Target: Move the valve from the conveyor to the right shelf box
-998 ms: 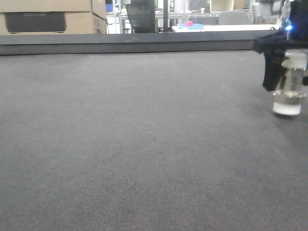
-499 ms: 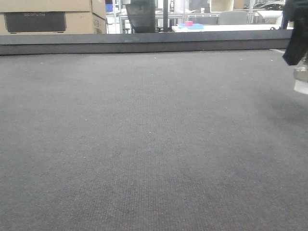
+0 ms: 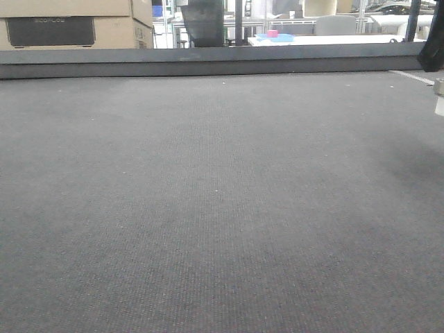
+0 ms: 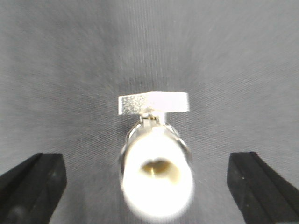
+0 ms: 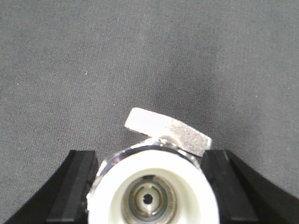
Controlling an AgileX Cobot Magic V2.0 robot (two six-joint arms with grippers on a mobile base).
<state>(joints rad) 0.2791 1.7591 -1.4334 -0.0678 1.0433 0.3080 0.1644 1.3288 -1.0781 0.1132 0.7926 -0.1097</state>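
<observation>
Right end effector [image 5: 153, 191]: black fingers [image 5: 77, 186] clamped on both flanks of the small silver metal valve with white plastic end caps [image 5: 187, 179], no gap on either side. In the right wrist view the cap faces the camera end-on with a silver bore in its centre, and a flat silver side tab [image 5: 168, 131] sticks out at 12 to 1 o'clock, tilted. Under it is the wide dark grey woven conveyor belt [image 3: 208, 194]. In the front view only the valve's lower white cap shows, cut off by the frame edge at 3 o'clock. A black piece of the end effector sits above it at 2 o'clock, and a faint dark patch lies on the belt toward 4 o'clock. I can't tell from this view whether the cap touches the belt. Left end effector [image 4: 147, 168]: spread wide, with the black fingertips [image 4: 42, 177] at 8 and 4 o'clock of the left wrist view. A second silver fitting with a white cap [image 4: 156, 179] sits between them, apart from both, end-on to the camera with its flat tab at 12 o'clock. The image is blurred. The belt's dark raised rim [image 3: 208, 62] runs across the far side at 12 o'clock. Beyond it are a tan cardboard box [image 3: 69, 24] at 10 to 11 o'clock and a white worktop [image 3: 333, 40] at 1 o'clock carrying something blue and pink.
</observation>
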